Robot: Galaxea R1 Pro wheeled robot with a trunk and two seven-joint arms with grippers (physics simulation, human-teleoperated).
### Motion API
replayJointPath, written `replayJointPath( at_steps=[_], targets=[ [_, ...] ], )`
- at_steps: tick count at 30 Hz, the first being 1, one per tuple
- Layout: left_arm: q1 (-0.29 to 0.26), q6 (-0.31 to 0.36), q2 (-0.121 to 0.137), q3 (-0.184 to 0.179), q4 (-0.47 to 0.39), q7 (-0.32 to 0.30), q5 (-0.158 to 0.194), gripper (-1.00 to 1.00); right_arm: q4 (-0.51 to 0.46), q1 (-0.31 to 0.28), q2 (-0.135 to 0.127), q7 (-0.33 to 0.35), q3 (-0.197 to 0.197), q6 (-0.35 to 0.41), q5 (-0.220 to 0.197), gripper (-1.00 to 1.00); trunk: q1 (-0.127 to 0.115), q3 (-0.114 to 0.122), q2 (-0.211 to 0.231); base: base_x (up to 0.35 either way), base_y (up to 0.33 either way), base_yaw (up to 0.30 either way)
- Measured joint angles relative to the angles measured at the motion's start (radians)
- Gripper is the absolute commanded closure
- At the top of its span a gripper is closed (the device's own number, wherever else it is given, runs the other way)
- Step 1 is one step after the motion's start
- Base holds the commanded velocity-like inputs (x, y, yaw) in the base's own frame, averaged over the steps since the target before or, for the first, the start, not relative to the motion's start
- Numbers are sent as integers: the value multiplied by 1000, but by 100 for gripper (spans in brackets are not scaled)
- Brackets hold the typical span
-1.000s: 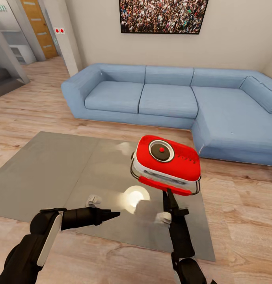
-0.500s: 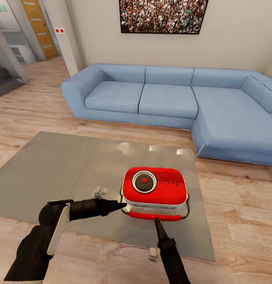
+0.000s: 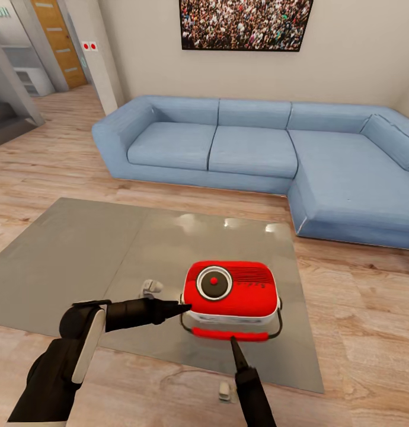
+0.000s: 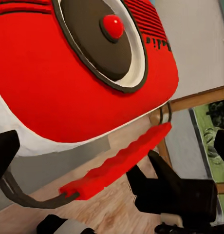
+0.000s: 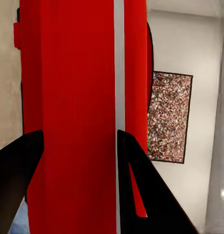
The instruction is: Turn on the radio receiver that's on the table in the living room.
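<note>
Red radio receiver, round dial, between fingers of parted right end effector.

A home living room is showing here: a blue corner sofa is sitting on light wood floor beyond the fingers, a framed crowd photo hanging above.

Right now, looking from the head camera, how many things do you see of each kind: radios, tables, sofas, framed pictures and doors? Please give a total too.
Radio receiver: 1
Table: 1
Blue corner sofa: 1
Framed crowd photo: 1
Wooden door: 1
Total: 5
</note>
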Motion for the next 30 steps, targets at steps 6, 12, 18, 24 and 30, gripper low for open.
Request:
replayJointPath(
  at_steps=[6, 12, 18, 24, 30],
  targets=[
    [0, 0, -30, 0, 0, 0, 2, -100, 36, 0, 8, -85, 7, 29, 0, 100, 0, 0, 0, 0, 0, 0],
    [-12, 0, -57, 0, 0, 0, 0, -100, 53, 0, 9, -95, 12, 36, -2, 100, 0, 0, 0, 0, 0, 0],
    [-23, 0, -63, 0, 0, 0, 3, -100, 201, 1, 38, -211, 27, 32, 5, 100, 0, 0, 0, 0, 0, 0],
    [-42, 0, -70, 2, 0, 0, 6, -100, 367, 0, 91, -398, 34, 40, 4, 100, 0, 0, 0, 0, 0, 0],
    [-46, 0, -91, 1, 1, 0, 19, -100, 383, 0, 94, -450, 33, 33, 0, 100, 0, 0, 0, 0, 0, 0]
  ],
)
